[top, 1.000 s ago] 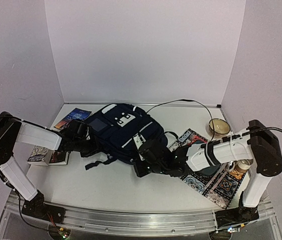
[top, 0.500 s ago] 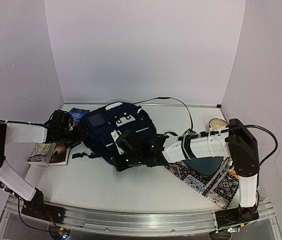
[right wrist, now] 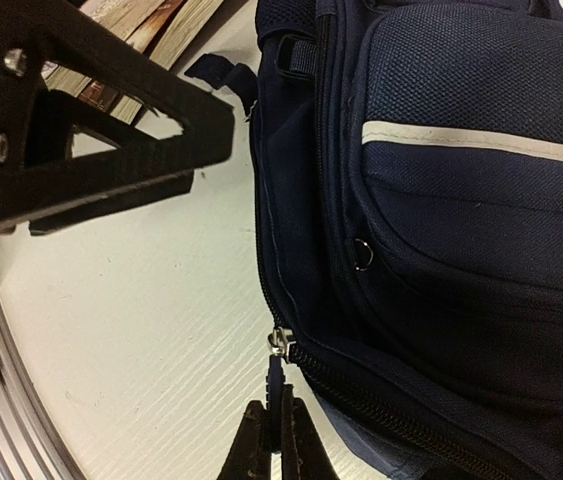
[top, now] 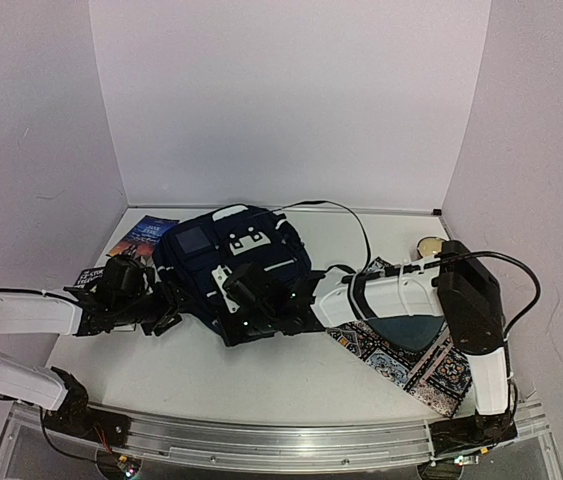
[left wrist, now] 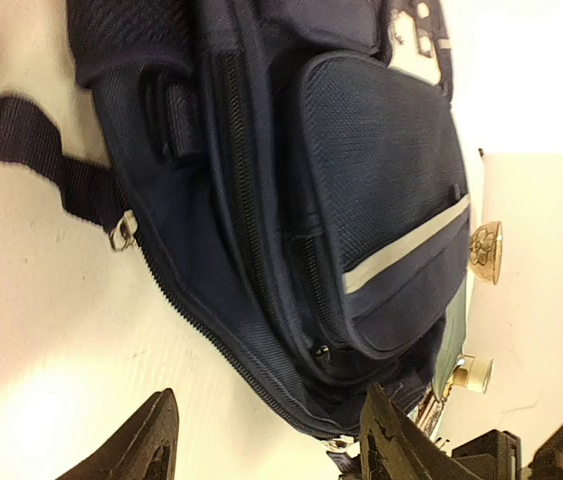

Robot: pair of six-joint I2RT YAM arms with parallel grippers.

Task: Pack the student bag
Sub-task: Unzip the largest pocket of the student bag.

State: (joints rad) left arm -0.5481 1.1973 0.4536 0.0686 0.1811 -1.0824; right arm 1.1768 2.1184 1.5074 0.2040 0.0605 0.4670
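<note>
The student bag [top: 236, 262], a dark navy backpack with white trim, lies flat in the middle of the table. My right gripper [top: 235, 320] is at its near left edge, shut on the dark zipper pull [right wrist: 279, 392] that hangs from the metal slider [right wrist: 280, 342]. My left gripper [top: 169, 308] stands just left of the bag, low over the table. In the left wrist view it [left wrist: 273, 442] is open, its fingers [left wrist: 151, 440] short of the bag's zippered edge [left wrist: 261, 385].
Books [top: 146, 235] lie at the back left, another [top: 86, 275] beside my left arm. A patterned mat [top: 416, 355] with a teal object [top: 411, 328] on it lies at the right, a bowl [top: 431, 245] behind it. A black cable [top: 346, 215] loops behind the bag.
My left gripper has opened, let go of the bag's left side and swung toward the near edge. My right gripper has drawn the zipper pull leftward, and the bag has shifted left.
</note>
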